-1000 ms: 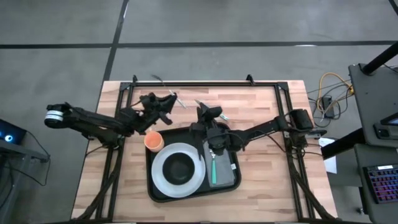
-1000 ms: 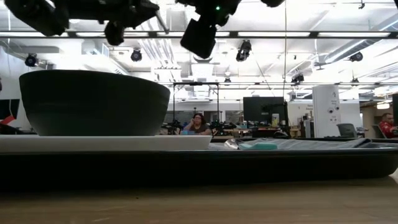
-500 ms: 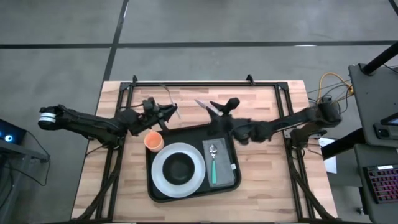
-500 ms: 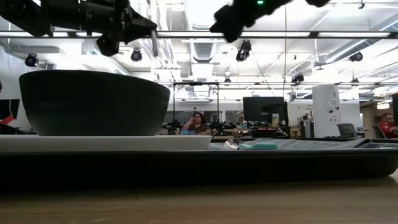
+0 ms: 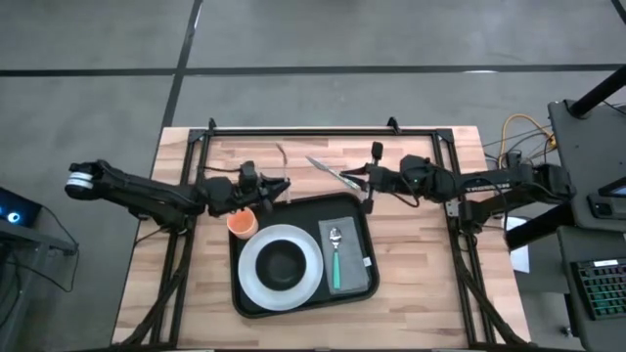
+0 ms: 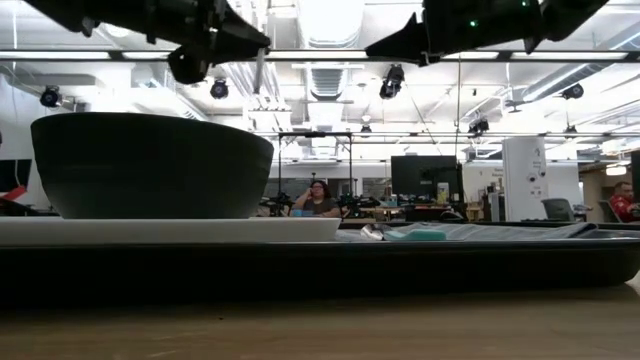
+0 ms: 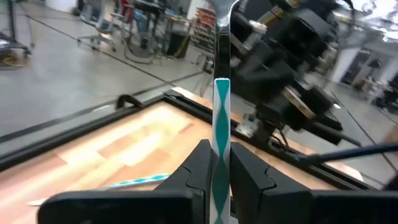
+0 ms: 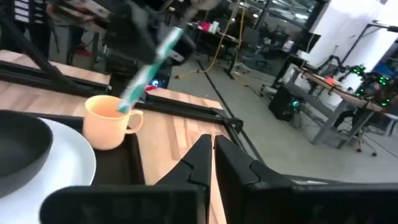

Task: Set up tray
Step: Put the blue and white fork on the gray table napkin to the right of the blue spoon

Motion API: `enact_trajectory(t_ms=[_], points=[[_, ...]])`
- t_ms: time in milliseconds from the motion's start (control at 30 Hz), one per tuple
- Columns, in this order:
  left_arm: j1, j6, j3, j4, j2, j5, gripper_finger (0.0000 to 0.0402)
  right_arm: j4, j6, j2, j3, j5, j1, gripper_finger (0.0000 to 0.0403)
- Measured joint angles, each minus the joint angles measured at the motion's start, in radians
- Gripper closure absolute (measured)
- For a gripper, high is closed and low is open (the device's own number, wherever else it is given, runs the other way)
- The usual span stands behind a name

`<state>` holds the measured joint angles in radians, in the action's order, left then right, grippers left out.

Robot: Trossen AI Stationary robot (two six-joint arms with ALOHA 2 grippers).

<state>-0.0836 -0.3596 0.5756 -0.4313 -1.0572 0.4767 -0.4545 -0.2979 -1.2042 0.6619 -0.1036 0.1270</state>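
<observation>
The black tray (image 5: 256, 298) lies near the table's front middle. On it stand a white plate (image 5: 256, 282) with a black bowl (image 5: 282, 262), and a grey napkin (image 5: 354, 264) with a teal-handled spoon (image 5: 335, 256) lying on it. An orange cup (image 5: 242, 222) stands at the tray's far left corner. My left gripper (image 5: 284, 186) hovers just beyond the cup, shut on a utensil with a teal-and-white handle (image 7: 221, 118). My right gripper (image 5: 369, 179) hovers shut over the tray's far right corner, with nothing between its fingers (image 8: 200, 158). My left gripper pinches the utensil's teal-and-white handle (image 7: 221, 146) between its two fingers, which come level from the table's left. The metal end (image 5: 281, 154) sticks out toward the table's far edge. The utensil is lifted clear of the table.
Another utensil (image 5: 330, 171) lies on the bare wood between the two grippers, beyond the tray. A black frame rail (image 5: 323, 131) runs along the table's far edge. People sit in the room beyond (image 6: 318, 200).
My right gripper has moved from above the napkin toward the table's right, off the tray, and its fingers have come together. The spoon stays on the napkin. My left gripper has shifted a little toward the right with its utensil.
</observation>
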Motion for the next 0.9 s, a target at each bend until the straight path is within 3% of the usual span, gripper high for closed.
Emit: enact_trajectory(t_ms=[167,333,633,900], points=[[-0.044,-0.038,0.076,0.017,-0.109,-0.005,0.0383,0.004,0.012,0.032,-0.023,0.000,0.037,0.0394],[-0.081,-0.120,0.180,0.141,-0.232,-0.005,0.0383,-0.004,0.118,0.093,-0.057,0.001,0.099,0.0394],[-0.158,-0.272,0.462,0.295,-0.473,0.003,0.0383,0.002,0.138,0.234,-0.191,0.008,0.159,0.0394],[-0.191,-0.531,0.730,0.543,-0.665,0.009,0.0383,0.009,0.132,0.392,-0.247,0.011,0.157,0.0394]])
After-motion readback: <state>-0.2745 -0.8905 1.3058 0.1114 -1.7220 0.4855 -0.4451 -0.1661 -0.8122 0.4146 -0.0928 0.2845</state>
